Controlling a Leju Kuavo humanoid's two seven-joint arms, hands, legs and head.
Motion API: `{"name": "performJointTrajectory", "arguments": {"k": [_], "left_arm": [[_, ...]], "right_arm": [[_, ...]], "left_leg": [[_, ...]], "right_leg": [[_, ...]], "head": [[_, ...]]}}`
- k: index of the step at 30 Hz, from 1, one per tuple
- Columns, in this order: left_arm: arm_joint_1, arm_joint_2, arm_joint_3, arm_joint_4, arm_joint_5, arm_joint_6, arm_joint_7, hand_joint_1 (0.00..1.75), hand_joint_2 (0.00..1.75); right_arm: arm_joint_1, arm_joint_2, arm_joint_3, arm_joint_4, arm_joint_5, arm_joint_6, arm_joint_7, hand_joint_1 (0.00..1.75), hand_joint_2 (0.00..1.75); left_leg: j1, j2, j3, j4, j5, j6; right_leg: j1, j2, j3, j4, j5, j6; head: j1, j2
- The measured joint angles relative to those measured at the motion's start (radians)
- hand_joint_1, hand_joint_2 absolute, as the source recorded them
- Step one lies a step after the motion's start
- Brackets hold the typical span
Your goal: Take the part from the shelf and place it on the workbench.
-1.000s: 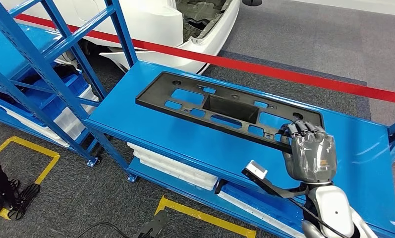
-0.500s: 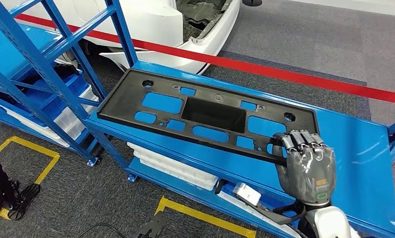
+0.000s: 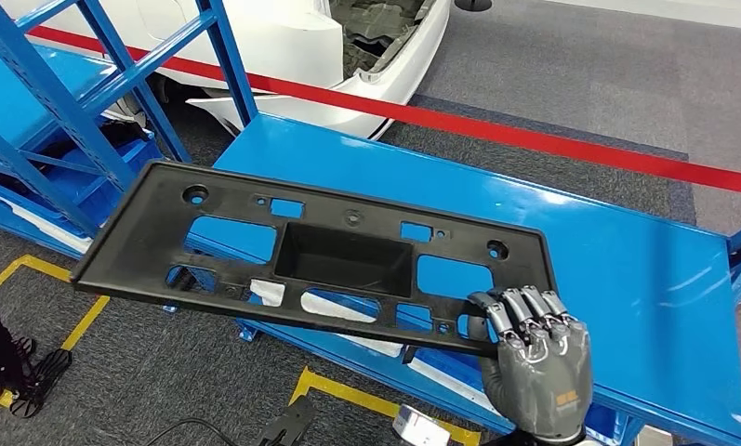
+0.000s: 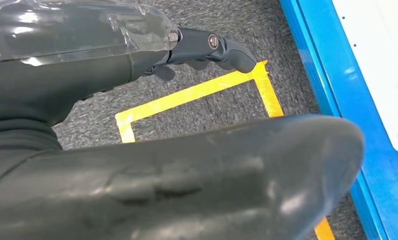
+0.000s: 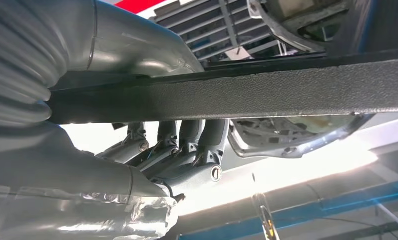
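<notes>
1. Presently the right hand (image 3: 538, 367), lower right of the head view, has its fingers (image 3: 526, 314) curled over the near edge of the black part (image 3: 320, 251), pinching that one end.
2. The part's long axis runs from the hand toward the left of the frame; its far end hangs unsupported over the floor, beyond the blue surface (image 3: 627, 269).
3. In the left wrist view, the left hand (image 4: 137, 100) holds nothing, its fingers loosely apart above the carpet.
4. Judgement: the single-end hold risks sag or twist; the right hand is the nearer.
</notes>
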Motion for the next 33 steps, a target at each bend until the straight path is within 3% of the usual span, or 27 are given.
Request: {"name": "performJointTrajectory", "arguments": {"k": [9,17,27,31,33], "left_arm": [[-0.001,-0.002,0.0,0.0,-0.005,-0.015,-0.005,0.0,0.0],[-0.006,-0.003,0.0,0.0,-0.018,-0.117,-0.053,0.0,0.0],[-0.007,-0.003,0.0,0.0,-0.018,-0.122,-0.055,0.0,0.0],[-0.007,-0.003,0.0,0.0,-0.02,-0.123,-0.06,0.0,1.75],[-0.008,-0.003,0.0,0.0,-0.025,-0.123,-0.07,0.0,1.75]], "right_arm": [[0.021,0.032,0.002,-0.043,0.02,0.017,-0.034,1.75,1.75],[0.02,0.042,0.006,-0.056,0.015,0.034,-0.052,1.75,1.75],[0.02,0.046,0.009,-0.059,0.014,0.035,-0.053,1.75,1.75],[0.02,0.046,0.01,-0.059,0.014,0.038,-0.053,1.75,1.75],[0.019,0.046,0.01,-0.059,0.012,0.044,-0.054,1.75,1.75]], "left_leg": [[0.0,0.0,0.0,0.0,0.0,0.0],[0.0,0.0,0.0,0.0,0.0,0.0],[0.0,0.0,0.0,0.0,0.0,0.0],[0.0,0.0,0.0,0.0,0.0,0.0],[0.0,0.0,0.0,0.0,0.0,0.0]], "right_leg": [[0.0,0.0,0.0,0.0,0.0,0.0],[0.0,0.0,0.0,0.0,0.0,0.0],[0.0,0.0,0.0,0.0,0.0,0.0],[0.0,0.0,0.0,0.0,0.0,0.0],[0.0,0.0,0.0,0.0,0.0,0.0]], "head": [[0.0,0.0],[0.0,0.0],[0.0,0.0],[0.0,0.0],[0.0,0.0]]}}
